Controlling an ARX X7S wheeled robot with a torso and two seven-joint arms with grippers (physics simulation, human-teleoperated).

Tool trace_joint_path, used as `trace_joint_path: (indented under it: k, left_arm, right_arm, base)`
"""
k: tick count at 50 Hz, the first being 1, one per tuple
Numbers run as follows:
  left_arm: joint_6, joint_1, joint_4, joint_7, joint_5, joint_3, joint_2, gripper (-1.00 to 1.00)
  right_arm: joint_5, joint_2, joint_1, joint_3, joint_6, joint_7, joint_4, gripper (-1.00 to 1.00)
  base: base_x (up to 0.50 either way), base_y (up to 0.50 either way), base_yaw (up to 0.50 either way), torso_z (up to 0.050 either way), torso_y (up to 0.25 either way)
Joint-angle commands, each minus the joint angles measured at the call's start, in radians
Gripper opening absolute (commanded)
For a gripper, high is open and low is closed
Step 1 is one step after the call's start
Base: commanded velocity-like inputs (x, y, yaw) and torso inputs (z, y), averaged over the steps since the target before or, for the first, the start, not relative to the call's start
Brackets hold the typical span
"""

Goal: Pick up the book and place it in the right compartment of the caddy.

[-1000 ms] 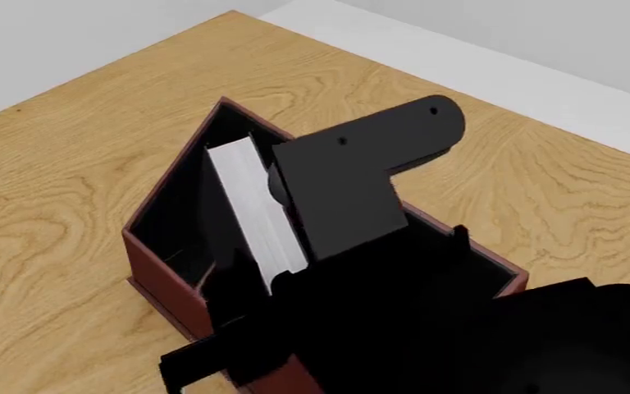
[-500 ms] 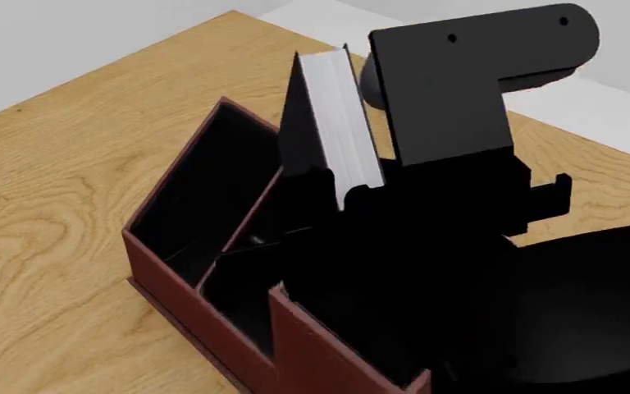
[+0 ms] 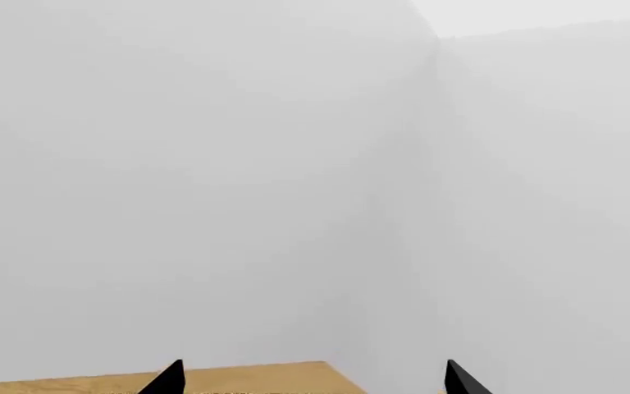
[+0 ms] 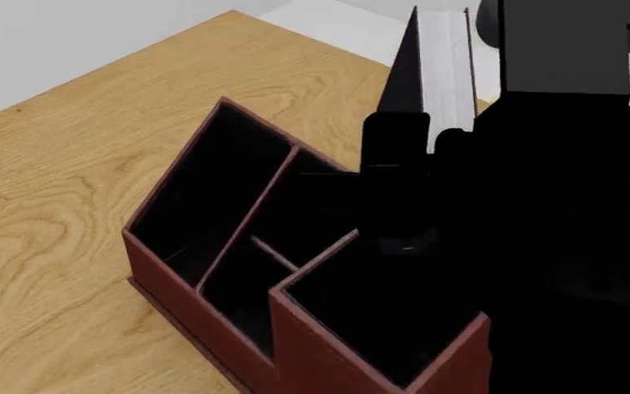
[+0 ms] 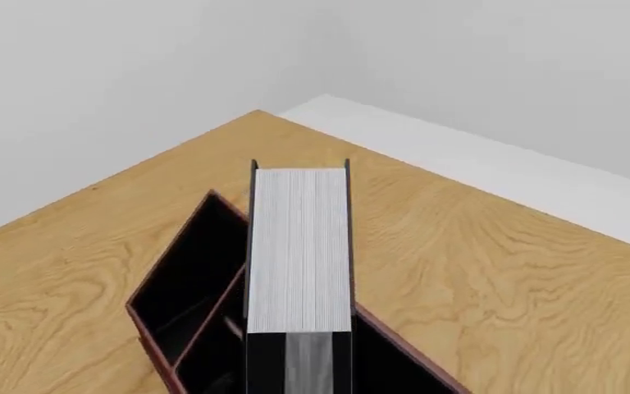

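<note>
**One book lifted clear, not yet over its slot**

One book (image 4: 443,70) is seen, carried upright by the right tool (image 4: 413,164), whose jaws are closed on its lower part; in the right wrist view the white page edges (image 5: 299,246) face the camera between the two black covers. A second ago the book was held above the caddy (image 4: 200,316), over the long narrow section; half a second ago it was held well above the rim. Now it is held well above the caddy, toward the far side of the bench (image 4: 63,164). The misplacement has thus been undone, and the task is judged to be back at the carrying stage: the book has yet to be brought over and lowered into the right compartment (image 4: 386,316).

One caddy is counted, with four compartments: one long narrow one, two small middle ones and the tall square one. All four appear empty, though part of the middle pair is probably hidden behind the black arm and cannot be fully checked.

Two tools are counted. Of the left tool (image 3: 309,379) only two dark fingertips (image 3: 167,379) are shown, set apart with nothing between them.
</note>
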Motion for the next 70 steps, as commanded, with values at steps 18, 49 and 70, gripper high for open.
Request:
trace_joint_path:
  k: [18,49,70]
  left_arm:
    - [0.006,0.023,0.008,-0.012,-0.11,-0.097,-0.022,1.0]
    - [0.014,0.029,0.008,-0.024,-0.129,-0.119,-0.03,1.0]
    - [0.017,0.028,0.009,-0.029,-0.134,-0.121,-0.034,1.0]
  right_arm:
    - [0.073,0.069,0.178,-0.362,-0.195,-0.009,0.074,-1.0]
    - [0.058,0.07,0.124,-0.422,-0.264,-0.046,0.053,-1.0]
    - [0.023,0.073,0.073,-0.456,-0.281,-0.089,0.025,-1.0]
  base:
    - [0.0,0.0,0.0,0.001,0.002]
    - [0.0,0.0,0.0,0.0,0.001]
    - [0.0,0.0,0.0,0.0,0.001]
